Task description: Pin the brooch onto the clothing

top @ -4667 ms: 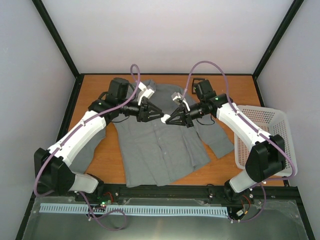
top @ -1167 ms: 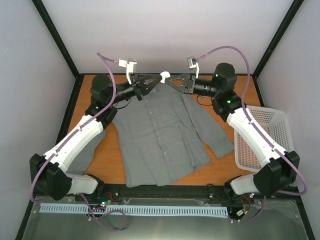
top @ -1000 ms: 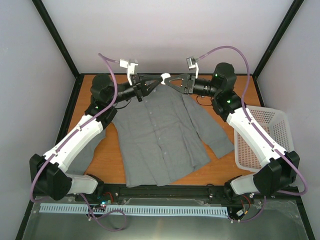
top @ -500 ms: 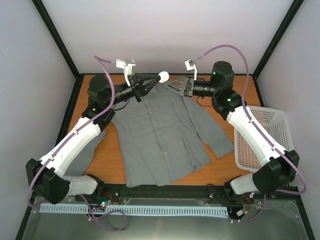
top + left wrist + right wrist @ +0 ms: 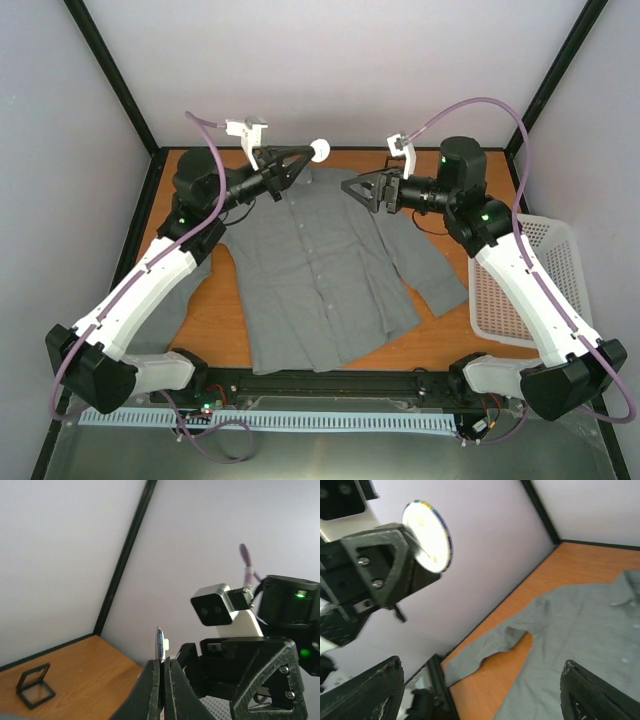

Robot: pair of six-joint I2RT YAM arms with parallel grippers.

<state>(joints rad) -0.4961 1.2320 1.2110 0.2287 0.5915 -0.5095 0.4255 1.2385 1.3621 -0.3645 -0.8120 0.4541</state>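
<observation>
Pinching the brooch (image 5: pixel 320 150) edgewise, left pincer (image 5: pixel 309 153) hangs above the clothing (image 5: pixel 322 262).

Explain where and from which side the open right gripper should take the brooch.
Probably the free rim of the brooch, opposite the edge the left gripper pinches. Come from the right gripper side, a finger on each flat face: it is a thin disc jutting out.

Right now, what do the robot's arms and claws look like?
The left arm and right arm are white shells with black joints, each trailing a purple cable. The left gripper and right gripper are black triangular two-finger claws, each topped by a white camera. Green lights glow on the right arm.
</observation>
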